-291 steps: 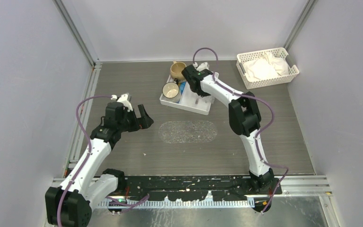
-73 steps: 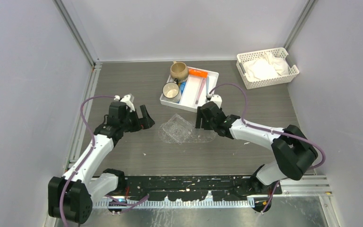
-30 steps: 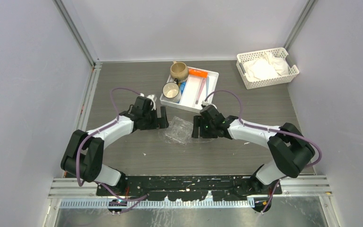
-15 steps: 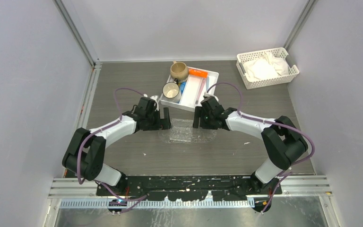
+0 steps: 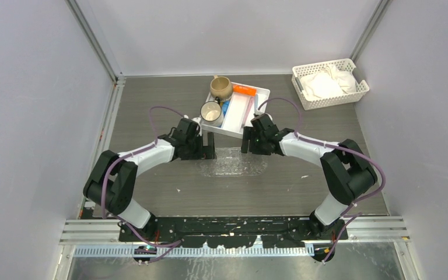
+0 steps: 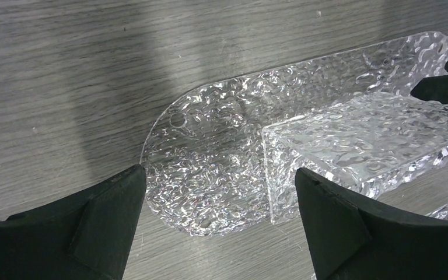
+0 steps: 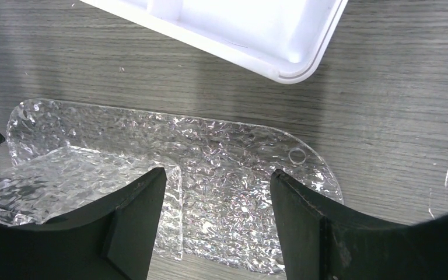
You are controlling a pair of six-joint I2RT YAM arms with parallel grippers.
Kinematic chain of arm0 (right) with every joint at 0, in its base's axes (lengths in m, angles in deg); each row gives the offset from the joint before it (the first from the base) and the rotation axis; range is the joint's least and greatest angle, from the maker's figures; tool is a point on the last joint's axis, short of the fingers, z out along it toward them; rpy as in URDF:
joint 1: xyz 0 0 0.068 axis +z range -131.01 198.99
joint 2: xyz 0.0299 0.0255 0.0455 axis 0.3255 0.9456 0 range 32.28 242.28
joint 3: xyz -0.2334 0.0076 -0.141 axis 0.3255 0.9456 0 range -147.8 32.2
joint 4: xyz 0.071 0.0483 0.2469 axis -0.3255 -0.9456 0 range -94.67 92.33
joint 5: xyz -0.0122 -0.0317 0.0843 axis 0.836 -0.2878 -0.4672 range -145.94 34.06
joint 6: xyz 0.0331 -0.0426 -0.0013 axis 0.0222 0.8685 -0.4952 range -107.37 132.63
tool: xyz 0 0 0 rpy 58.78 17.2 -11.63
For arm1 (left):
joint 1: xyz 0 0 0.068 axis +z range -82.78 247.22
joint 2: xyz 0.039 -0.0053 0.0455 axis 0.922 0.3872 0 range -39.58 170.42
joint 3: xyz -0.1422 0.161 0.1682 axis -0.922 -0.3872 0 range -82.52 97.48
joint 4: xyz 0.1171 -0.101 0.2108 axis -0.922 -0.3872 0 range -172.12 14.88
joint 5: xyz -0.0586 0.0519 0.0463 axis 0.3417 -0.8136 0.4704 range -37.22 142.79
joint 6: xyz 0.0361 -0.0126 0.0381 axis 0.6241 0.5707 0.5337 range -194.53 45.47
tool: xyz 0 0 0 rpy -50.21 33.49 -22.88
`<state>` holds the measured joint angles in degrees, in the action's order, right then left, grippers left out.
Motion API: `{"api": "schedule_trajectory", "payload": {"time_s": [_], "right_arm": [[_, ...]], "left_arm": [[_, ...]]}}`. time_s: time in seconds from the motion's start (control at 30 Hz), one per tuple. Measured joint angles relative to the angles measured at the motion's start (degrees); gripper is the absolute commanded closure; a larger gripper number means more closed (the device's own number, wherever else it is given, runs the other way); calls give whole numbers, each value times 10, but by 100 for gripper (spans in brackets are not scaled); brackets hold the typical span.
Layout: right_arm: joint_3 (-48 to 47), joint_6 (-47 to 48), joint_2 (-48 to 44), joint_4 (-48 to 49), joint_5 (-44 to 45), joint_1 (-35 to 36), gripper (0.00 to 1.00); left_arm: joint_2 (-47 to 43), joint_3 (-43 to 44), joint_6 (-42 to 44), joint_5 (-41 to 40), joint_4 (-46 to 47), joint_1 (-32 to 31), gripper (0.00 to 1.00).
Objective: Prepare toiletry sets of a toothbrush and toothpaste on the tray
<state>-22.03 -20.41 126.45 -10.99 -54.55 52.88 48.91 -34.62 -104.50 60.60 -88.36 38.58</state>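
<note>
While both arms lean in low over the middle of the table (image 5: 151, 105), the left gripper (image 6: 219, 178) holds its two black fingers (image 6: 93, 221) wide apart, and nothing is pinched between them. From its wrist camera, one corner of the tray (image 6: 361, 146) shows in the gap. The right gripper (image 7: 217, 175) faces it from the other side. Its jaws are open too, a bit less wide, and they hold nothing. The near edge of the tray shows between them.

The tray is see-through and bumpy. It rests on a clear mat (image 6: 210, 146) of the same bumpy stuff, which has round ends and a small hole at each end. I cannot tell if any finger touches the tray.

Just behind the grippers is a white tray (image 7: 291, 52) with several parts. An orange toothpaste tube (image 5: 244, 90) lies at its far end. A blue toothpaste tube (image 5: 226, 108) and a pink toothbrush (image 5: 248, 111) lie in it as well. A tan mug (image 5: 220, 87) stands at its far left corner, and a second mug (image 5: 211, 111) stands just in front of that one.

Far off in the right back corner is a white basket (image 5: 359, 87) with white cloth (image 5: 324, 84) inside.
</note>
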Motion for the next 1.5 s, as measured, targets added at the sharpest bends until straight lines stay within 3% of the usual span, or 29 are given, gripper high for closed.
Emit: {"api": "schedule_trajectory", "payload": {"time_s": [0.67,0.93,1.1,1.2,1.4,1.5], "right_arm": [[-22,9,16,-5,-12,-32,28],[-40,22,-26,-96,68,-35,26],[-155,51,-43,-163,96,-40,37],[-261,66,-18,-181,83,-41,39],[-463,80,112,-206,45,-41,39],[-520,82,179,-228,32,-40,39]], "left_arm": [[29,26,-9,-19,3,-13,0],[-26,26,-6,-49,-42,-15,0],[-83,62,8,-75,-83,-7,0],[-92,84,17,-76,-87,11,0],[-125,72,22,-73,-108,55,0],[-146,61,25,-67,-116,66,0]]}}
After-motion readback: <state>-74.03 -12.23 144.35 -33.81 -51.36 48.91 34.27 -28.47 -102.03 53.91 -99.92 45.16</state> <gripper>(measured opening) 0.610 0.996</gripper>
